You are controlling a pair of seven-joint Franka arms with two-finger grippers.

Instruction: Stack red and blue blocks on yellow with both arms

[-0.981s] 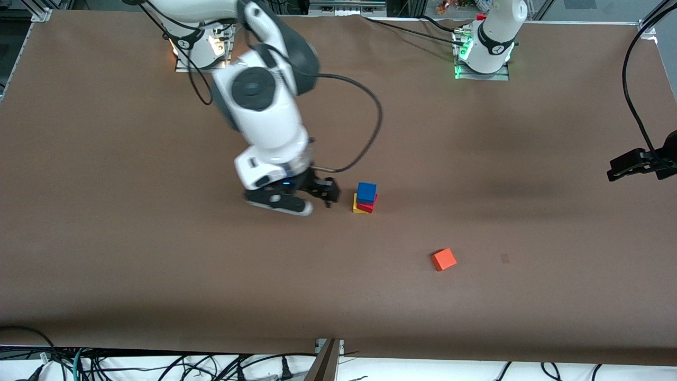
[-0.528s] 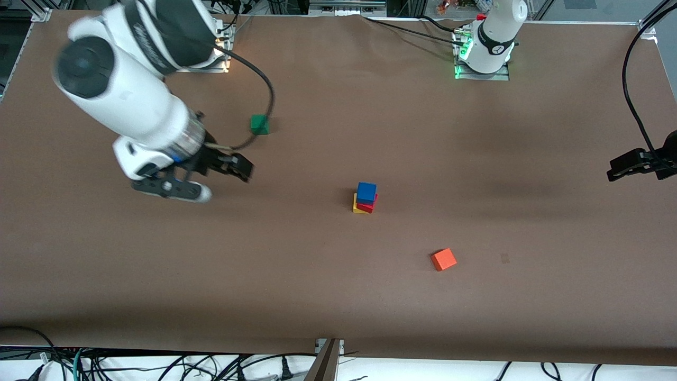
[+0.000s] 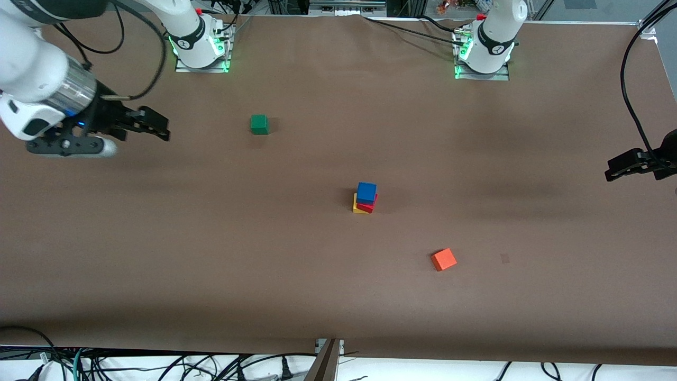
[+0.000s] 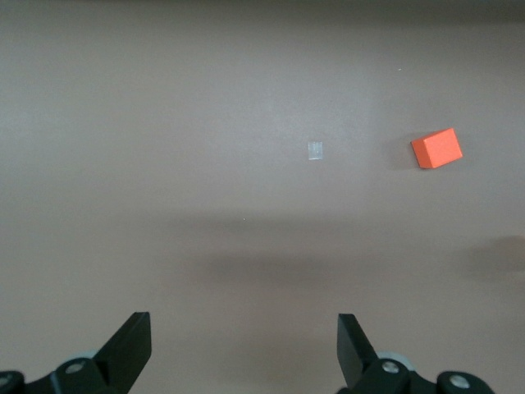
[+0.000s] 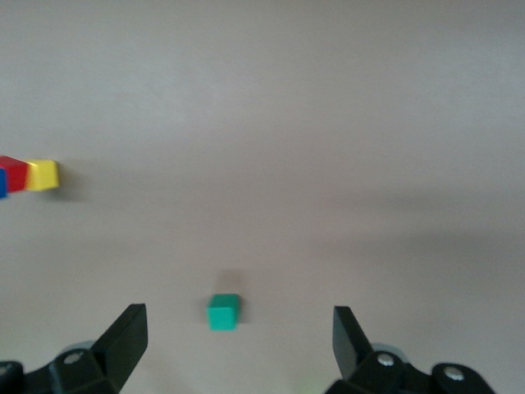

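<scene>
The blue block (image 3: pixel 366 191) sits on the deep red block (image 3: pixel 369 206), which sits on the yellow cube (image 3: pixel 358 208), a slightly offset stack at mid-table. Its edge shows in the right wrist view: blue (image 5: pixel 2 182), red (image 5: pixel 15 171), yellow (image 5: pixel 43 175). My right gripper (image 3: pixel 158 127) is open and empty over bare table at the right arm's end, well clear of the stack; its view (image 5: pixel 238 345) shows both fingers spread. My left gripper (image 3: pixel 613 168) is open and empty, waiting over the left arm's end of the table (image 4: pixel 244 345).
A green cube (image 3: pixel 259 124) lies near the right arm's base, also in the right wrist view (image 5: pixel 223 312). An orange-red cube (image 3: pixel 444 259) lies nearer the front camera than the stack, also in the left wrist view (image 4: pixel 436 148). A small pale mark (image 3: pixel 505 258) is beside it.
My right arm has swung away from the stack toward its own end of the table, empty, uncovering the green cube. The stack and the left arm have not moved.
</scene>
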